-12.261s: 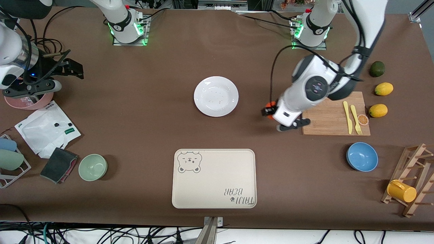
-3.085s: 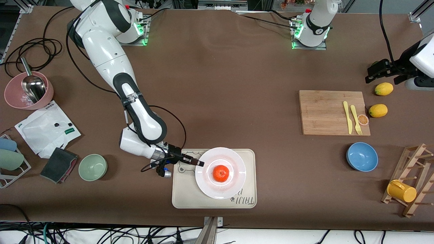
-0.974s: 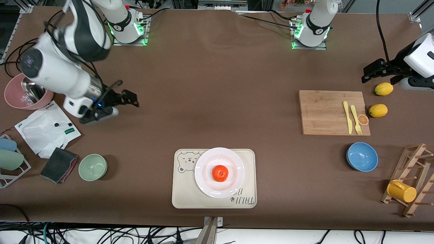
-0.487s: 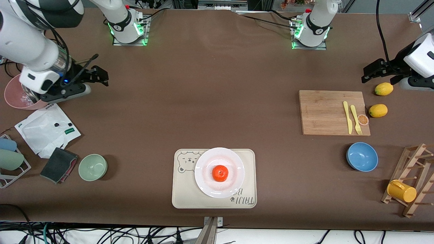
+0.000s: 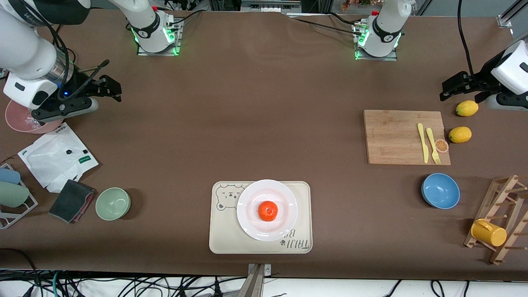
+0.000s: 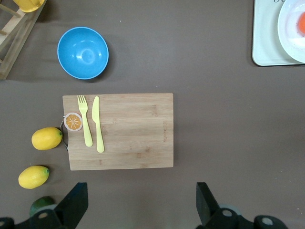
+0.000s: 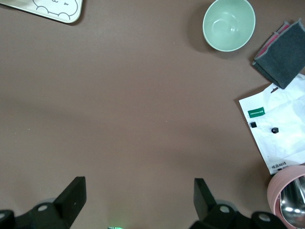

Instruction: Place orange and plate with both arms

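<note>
The orange (image 5: pixel 268 210) sits in the middle of the white plate (image 5: pixel 248 205). The plate rests on the beige bear tray (image 5: pixel 223 236) near the table's front edge. My right gripper (image 5: pixel 112 87) is open and empty, up over bare table beside the pink bowl (image 5: pixel 16 121) at the right arm's end. My left gripper (image 5: pixel 444 91) is open and empty, over the table beside a lemon (image 5: pixel 467 108) at the left arm's end. The left wrist view shows its open gripper (image 6: pixel 140 207), an edge of the plate (image 6: pixel 289 36) and of the orange (image 6: pixel 302 24). The right wrist view shows its open gripper (image 7: pixel 138 200).
A wooden cutting board (image 5: pixel 396 136) with a yellow fork, knife and orange slice lies near a second lemon (image 5: pixel 460 134). A blue bowl (image 5: pixel 440 190) and a wooden rack with a yellow cup (image 5: pixel 489 232) stand nearer the camera. A green bowl (image 5: pixel 113 203), dark cloth (image 5: pixel 71 200) and white paper (image 5: pixel 57 156) lie at the right arm's end.
The right gripper has let go of the plate on the tray and drawn back to its end of the table, still drifting that way. The left arm has moved up and back.
</note>
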Controlling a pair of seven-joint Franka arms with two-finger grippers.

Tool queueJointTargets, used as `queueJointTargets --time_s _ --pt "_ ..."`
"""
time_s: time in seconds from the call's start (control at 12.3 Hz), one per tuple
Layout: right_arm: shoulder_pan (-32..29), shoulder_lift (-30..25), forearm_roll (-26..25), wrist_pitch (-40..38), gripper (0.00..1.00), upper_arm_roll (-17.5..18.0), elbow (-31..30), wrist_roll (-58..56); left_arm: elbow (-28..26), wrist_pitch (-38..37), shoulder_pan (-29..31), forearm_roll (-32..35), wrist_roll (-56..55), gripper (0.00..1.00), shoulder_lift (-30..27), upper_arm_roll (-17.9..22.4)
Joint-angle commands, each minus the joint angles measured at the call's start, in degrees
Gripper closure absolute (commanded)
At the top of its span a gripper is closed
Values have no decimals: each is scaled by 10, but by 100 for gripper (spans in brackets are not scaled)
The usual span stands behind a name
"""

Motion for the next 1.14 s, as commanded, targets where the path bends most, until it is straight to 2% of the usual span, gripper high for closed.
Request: queueJointTargets --time_s 0.0,1.06 --pt "2 15 -3 -23 0 2 35 10 11 -8 1 -11 5 0 5 2" --pt "1 15 -8 -40 0 0 41 9 10 -6 1 -10 5 0 5 2"
